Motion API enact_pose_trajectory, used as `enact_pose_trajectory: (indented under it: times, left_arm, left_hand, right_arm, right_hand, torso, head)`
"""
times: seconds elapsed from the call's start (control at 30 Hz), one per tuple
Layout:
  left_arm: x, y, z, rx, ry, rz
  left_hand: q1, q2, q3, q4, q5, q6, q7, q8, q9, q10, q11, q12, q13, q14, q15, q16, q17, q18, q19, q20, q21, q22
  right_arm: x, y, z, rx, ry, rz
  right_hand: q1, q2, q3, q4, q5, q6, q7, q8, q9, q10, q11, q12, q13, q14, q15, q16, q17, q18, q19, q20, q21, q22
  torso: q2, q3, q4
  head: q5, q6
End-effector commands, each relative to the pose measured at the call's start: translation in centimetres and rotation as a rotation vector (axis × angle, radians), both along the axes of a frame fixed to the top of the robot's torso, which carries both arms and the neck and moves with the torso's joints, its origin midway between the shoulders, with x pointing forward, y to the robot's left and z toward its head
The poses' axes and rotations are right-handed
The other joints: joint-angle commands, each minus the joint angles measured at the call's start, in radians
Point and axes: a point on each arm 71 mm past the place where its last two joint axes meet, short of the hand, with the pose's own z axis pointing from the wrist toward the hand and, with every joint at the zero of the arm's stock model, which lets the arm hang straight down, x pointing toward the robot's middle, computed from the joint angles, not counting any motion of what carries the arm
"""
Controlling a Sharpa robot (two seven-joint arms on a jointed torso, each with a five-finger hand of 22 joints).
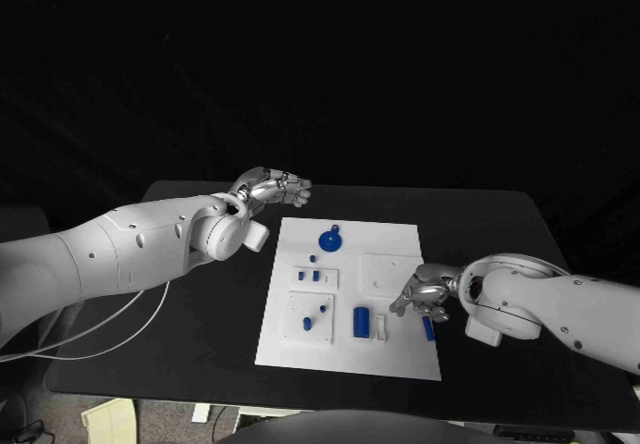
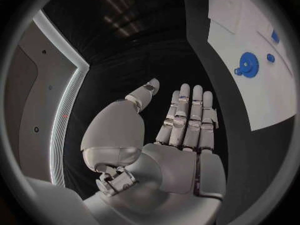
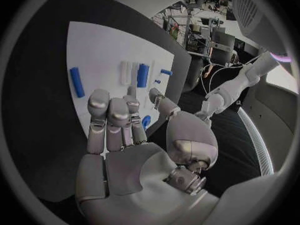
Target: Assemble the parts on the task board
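Observation:
The white task board (image 1: 400, 356) lies in the middle of the black table. On it sit a blue gear (image 1: 329, 242), small blue parts (image 1: 310, 275), a blue peg (image 1: 310, 323), a blue cylinder (image 1: 362, 321) and a blue rod (image 1: 428, 328). My right hand (image 1: 424, 291) hovers over the board's right edge just beyond the rod, fingers bent downward, thumb apart, holding nothing. Its wrist view shows the hand (image 3: 125, 130), the rod (image 3: 77, 81) and the cylinder (image 3: 142, 75). My left hand (image 1: 274, 190) is off the board past its far left corner, fingers straight (image 2: 184, 120), empty; the gear (image 2: 248, 65) lies off to its side.
A raised white square plate (image 1: 394, 270) sits on the board next to my right hand. White cables (image 1: 107, 328) trail over the table's left edge. Bare black table surrounds the board on both sides.

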Motion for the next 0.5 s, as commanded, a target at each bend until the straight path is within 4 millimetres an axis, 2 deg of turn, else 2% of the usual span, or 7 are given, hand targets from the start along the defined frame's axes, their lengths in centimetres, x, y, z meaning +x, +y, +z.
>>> enact_pose_trajectory:
  times: [0.03, 0.23, 0.37, 0.5]
  left_arm:
    - [0.0, -0.2, 0.1, -0.012, -0.002, -0.012]
    - [-0.1, -0.3, 0.1, -0.014, -0.003, -0.015]
    - [-0.1, -0.3, 0.1, -0.014, -0.004, -0.016]
    - [-0.1, -0.3, 0.1, -0.014, -0.003, -0.016]
  left_hand:
    - [-0.002, -0.003, 0.002, 0.005, -0.003, -0.007, -0.003, 0.003, -0.002, -0.003, 0.002, -0.003, -0.001, 0.005, 0.003, -0.005, 0.001, 0.017, 0.005, 0.002, -0.004, 0.002]
    - [-0.002, -0.004, 0.002, 0.005, -0.003, -0.007, -0.003, 0.004, -0.002, -0.003, 0.002, -0.003, -0.001, 0.005, 0.003, -0.006, 0.002, 0.017, 0.005, 0.002, -0.004, 0.002]
    - [-0.002, -0.004, 0.002, 0.005, -0.003, -0.007, -0.003, 0.004, -0.002, -0.003, 0.002, -0.003, -0.001, 0.005, 0.003, -0.006, 0.002, 0.017, 0.005, 0.002, -0.004, 0.002]
    - [-0.002, -0.004, 0.002, 0.005, -0.003, -0.007, -0.003, 0.004, -0.002, -0.002, 0.001, -0.003, -0.001, 0.005, 0.003, -0.006, 0.002, 0.017, 0.005, 0.002, -0.005, 0.002]
  right_arm:
    - [0.6, -1.0, 0.5, -0.029, -0.062, 0.015]
    - [1.3, -2.1, 0.6, -0.148, -0.157, 0.081]
    - [1.6, -2.9, 0.5, -0.207, -0.175, 0.075]
    - [1.6, -3.6, 0.0, -0.252, -0.164, 0.048]
  right_hand:
    - [0.018, -0.005, -0.011, -0.001, 0.000, 0.006, -0.006, 0.006, 0.010, 0.005, 0.004, -0.002, 0.002, 0.002, -0.001, -0.002, 0.000, 0.054, 0.003, -0.007, -0.003, 0.007]
    - [0.037, -0.023, -0.020, 0.000, 0.001, 0.010, -0.009, 0.014, 0.024, 0.006, 0.001, -0.001, 0.002, 0.002, -0.004, -0.002, 0.000, 0.054, 0.004, -0.007, -0.004, 0.007]
    - [0.052, -0.038, -0.020, 0.002, 0.000, 0.011, -0.010, 0.017, 0.031, 0.009, 0.000, -0.001, 0.001, 0.003, -0.005, -0.002, 0.000, 0.054, 0.005, -0.006, -0.004, 0.007]
    - [0.053, -0.042, -0.021, 0.003, -0.001, 0.011, -0.011, 0.017, 0.033, 0.009, 0.000, -0.002, 0.000, 0.003, -0.005, -0.002, 0.000, 0.054, 0.005, -0.006, -0.004, 0.007]
  torso:
    - [0.001, 0.0014, 0.0012]
    - [0.001, 0.0005, -0.0001]
    - [0.002, 0.0008, 0.0008]
    - [0.002, 0.0008, 0.0017]
  head:
    - [-0.008, 0.004]
    - [-0.020, 0.012]
    - [-0.025, 0.012]
    - [-0.028, 0.011]
